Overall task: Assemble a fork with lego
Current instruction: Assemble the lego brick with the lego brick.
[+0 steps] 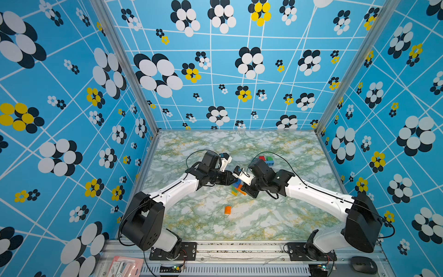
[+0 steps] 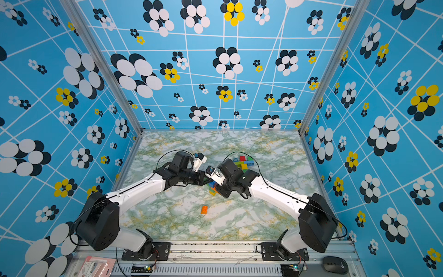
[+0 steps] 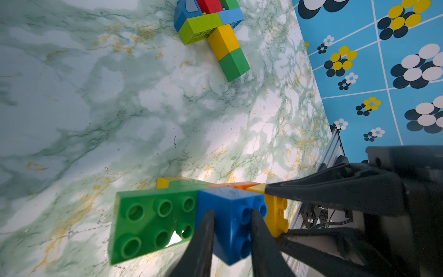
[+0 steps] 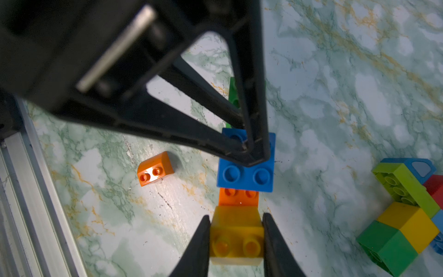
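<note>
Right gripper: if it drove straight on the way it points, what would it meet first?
The right gripper, shut on the yellow brick, has the orange brick directly ahead, then the blue brick pinched by the left gripper. It would probably press that row against the left gripper.

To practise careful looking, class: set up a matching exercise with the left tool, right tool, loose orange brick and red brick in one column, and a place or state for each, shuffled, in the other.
Column one:
1. left tool
2. right tool
3. loose orange brick
4. red brick

Column two:
A. alone on the table
B. shut on the yellow brick
C. in the cluster beyond the arms
D. shut on the blue brick

Pairs: 1-D, 2-B, 3-A, 4-C
</note>
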### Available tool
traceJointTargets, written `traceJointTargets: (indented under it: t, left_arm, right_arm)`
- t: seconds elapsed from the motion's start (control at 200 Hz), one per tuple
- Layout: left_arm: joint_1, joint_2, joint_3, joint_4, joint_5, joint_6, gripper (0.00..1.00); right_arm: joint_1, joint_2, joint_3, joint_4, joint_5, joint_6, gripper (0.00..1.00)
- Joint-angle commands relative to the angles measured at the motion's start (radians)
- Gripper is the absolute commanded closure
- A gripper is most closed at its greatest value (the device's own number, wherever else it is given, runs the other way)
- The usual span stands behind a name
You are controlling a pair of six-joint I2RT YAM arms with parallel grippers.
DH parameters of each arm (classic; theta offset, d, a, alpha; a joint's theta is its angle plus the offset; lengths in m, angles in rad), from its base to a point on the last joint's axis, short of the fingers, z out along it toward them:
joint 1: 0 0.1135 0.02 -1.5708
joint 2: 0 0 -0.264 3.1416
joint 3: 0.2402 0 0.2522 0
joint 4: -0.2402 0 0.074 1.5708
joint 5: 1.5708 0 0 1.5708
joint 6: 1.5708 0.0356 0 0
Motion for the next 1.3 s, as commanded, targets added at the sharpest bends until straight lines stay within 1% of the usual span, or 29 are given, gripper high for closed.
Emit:
traceJointTargets:
  t: [0.0, 0.19, 0.41, 0.915, 0.96, 1.015, 1.07, 1.095, 1.1, 1.11, 1.13, 1.205, 1.23, 1.294]
  left_arm:
    - [0.000, 0.020, -0.034, -0.051, -0.046, 0.014, 0.72]
    - [0.001, 0.019, -0.041, -0.046, -0.044, 0.013, 0.72]
    - [0.002, 0.018, -0.043, -0.045, -0.042, 0.011, 0.72]
    - [0.004, 0.018, -0.043, -0.046, -0.041, 0.013, 0.72]
    - [0.004, 0.017, -0.043, -0.046, -0.042, 0.013, 0.72]
    - [0.005, 0.016, -0.044, -0.046, -0.042, 0.012, 0.72]
    - [0.006, 0.015, -0.046, -0.046, -0.042, 0.013, 0.72]
    - [0.006, 0.014, -0.045, -0.046, -0.042, 0.012, 0.72]
    - [0.006, 0.014, -0.044, -0.046, -0.042, 0.012, 0.72]
    - [0.006, 0.016, -0.045, -0.045, -0.042, 0.013, 0.72]
    - [0.006, 0.016, -0.044, -0.046, -0.042, 0.013, 0.72]
    - [0.006, 0.014, -0.044, -0.046, -0.042, 0.012, 0.72]
    - [0.006, 0.014, -0.046, -0.046, -0.042, 0.012, 0.73]
    - [0.006, 0.013, -0.046, -0.046, -0.042, 0.013, 0.73]
  right_arm:
    - [0.016, 0.019, -0.008, -0.026, 0.013, 0.014, 1.00]
    - [0.017, 0.024, -0.014, -0.022, 0.059, 0.041, 1.00]
    - [0.018, 0.050, -0.006, -0.034, 0.059, 0.072, 1.00]
    - [0.018, 0.065, -0.006, -0.054, 0.063, 0.063, 1.00]
    - [0.018, 0.061, -0.008, -0.048, 0.061, 0.064, 0.96]
    - [0.017, 0.058, -0.004, -0.039, 0.059, 0.070, 0.84]
    - [0.018, 0.050, 0.005, -0.037, 0.062, 0.082, 0.63]
    - [0.018, 0.047, 0.010, -0.036, 0.069, 0.094, 0.49]
    - [0.018, 0.047, 0.012, -0.035, 0.070, 0.095, 0.47]
    - [0.017, 0.044, 0.014, -0.035, 0.072, 0.098, 0.40]
    - [0.018, 0.041, 0.019, -0.032, 0.076, 0.105, 0.30]
    - [0.018, 0.018, 0.030, -0.017, 0.083, 0.124, 0.02]
    - [0.018, 0.008, 0.031, -0.007, 0.084, 0.135, 0.01]
    - [0.018, -0.027, 0.017, 0.033, 0.080, 0.159, 0.01]
